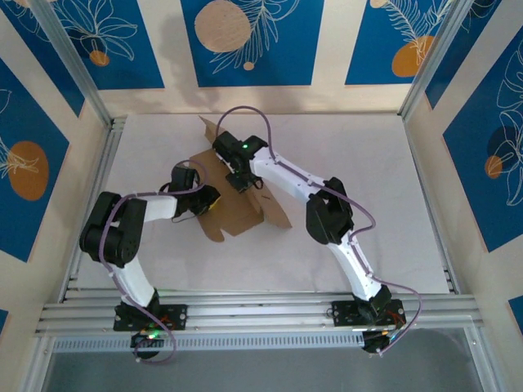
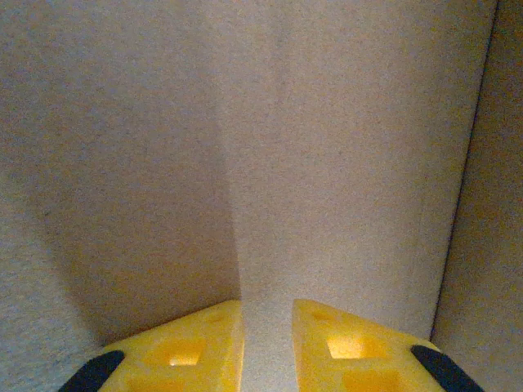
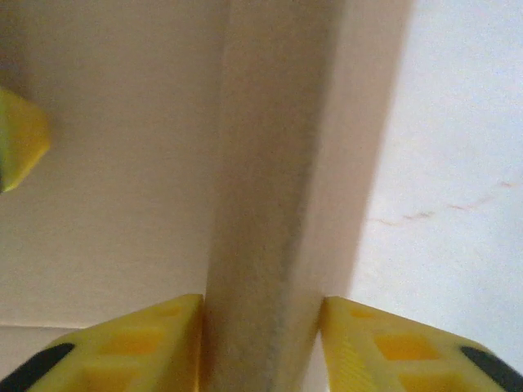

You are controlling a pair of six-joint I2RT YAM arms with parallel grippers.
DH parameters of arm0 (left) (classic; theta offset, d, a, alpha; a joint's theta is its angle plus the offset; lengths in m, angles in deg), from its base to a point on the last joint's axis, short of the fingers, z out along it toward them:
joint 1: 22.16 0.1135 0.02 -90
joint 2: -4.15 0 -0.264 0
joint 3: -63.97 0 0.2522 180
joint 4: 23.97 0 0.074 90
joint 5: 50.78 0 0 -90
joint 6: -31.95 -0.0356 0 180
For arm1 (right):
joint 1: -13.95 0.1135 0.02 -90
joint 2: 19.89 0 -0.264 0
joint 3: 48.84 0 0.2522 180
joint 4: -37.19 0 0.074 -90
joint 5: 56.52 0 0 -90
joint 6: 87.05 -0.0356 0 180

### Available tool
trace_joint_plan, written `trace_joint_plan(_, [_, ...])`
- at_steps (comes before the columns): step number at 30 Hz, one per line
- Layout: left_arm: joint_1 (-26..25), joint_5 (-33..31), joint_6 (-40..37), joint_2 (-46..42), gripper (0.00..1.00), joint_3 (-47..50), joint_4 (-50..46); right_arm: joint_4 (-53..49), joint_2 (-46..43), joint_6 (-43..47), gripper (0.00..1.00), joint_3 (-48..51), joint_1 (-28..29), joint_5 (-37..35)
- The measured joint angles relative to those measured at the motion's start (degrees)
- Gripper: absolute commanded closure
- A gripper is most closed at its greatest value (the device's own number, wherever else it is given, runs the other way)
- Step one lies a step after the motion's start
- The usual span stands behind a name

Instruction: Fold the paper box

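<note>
The paper box [image 1: 245, 214] is a brown cardboard sheet, partly folded up, lying mid-table. My left gripper [image 1: 211, 200] is at its left edge. In the left wrist view its yellow fingertips [image 2: 268, 304] stand a narrow gap apart, right up against cardboard panels [image 2: 343, 163] that meet at a crease. I cannot tell whether cardboard sits between them. My right gripper [image 1: 239, 181] reaches down onto the sheet's upper part. Its fingers [image 3: 261, 300] flank a raised cardboard wall [image 3: 261, 163] seen edge-on, standing open around it. A yellow fingertip [image 3: 20, 139] shows beyond the panel at left.
The white table [image 1: 368, 147] has free room to the right of and behind the sheet, and shows as bare white [image 3: 458, 163] beside the wall. An aluminium rail [image 1: 261, 314] runs along the near edge. Blue-patterned walls enclose the other sides.
</note>
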Motion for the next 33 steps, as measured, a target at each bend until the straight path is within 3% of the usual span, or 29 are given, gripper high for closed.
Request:
trace_joint_plan(5, [0.0, 0.0, 0.0, 0.0, 0.79, 0.2, 0.6, 3.0, 0.3, -2.0, 0.44, 1.7, -0.8, 10.5])
trace_joint_plan(10, [-0.1, -0.2, 0.0, 0.0, 0.80, 0.3, 0.7, 8.3, -1.1, -5.2, 0.39, 7.0, -5.4, 24.5])
trace_joint_plan(18, [0.0, -1.1, 0.0, -0.4, 0.80, 0.3, 0.3, 12.8, -1.7, -9.2, 0.35, 12.9, -10.2, 37.5])
trace_joint_plan(23, [0.0, -2.0, -0.2, -2.0, 0.80, 0.2, -1.0, 13.3, -4.2, -9.6, 0.30, 14.8, -11.1, 37.2])
trace_joint_plan(33, [0.0, -2.2, -1.7, -4.2, 0.80, 0.2, -1.6, 12.0, -12.0, -7.8, 0.15, 14.8, -11.2, 25.6])
